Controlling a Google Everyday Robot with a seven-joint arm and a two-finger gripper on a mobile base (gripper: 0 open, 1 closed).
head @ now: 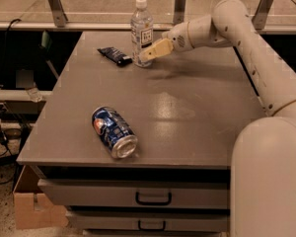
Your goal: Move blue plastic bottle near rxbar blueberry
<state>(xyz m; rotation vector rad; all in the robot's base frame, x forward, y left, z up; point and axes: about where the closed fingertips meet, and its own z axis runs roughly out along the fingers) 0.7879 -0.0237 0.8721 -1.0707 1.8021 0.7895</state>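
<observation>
The blue plastic bottle (141, 27), clear with a white cap and a white label, stands upright near the table's far edge. The rxbar blueberry (115, 56), a flat dark navy wrapper, lies just to the left of the bottle's base, a small gap apart. My gripper (144, 55) reaches in from the right on the white arm (222, 23). It sits at the bottle's lower part, against its front right side.
A crushed blue soda can (114, 132) lies on its side near the front left of the grey table (197, 112). Drawers (153, 197) are below the front edge. A cardboard box (32, 206) stands on the floor at the left. A metal rail (89, 23) runs behind the table.
</observation>
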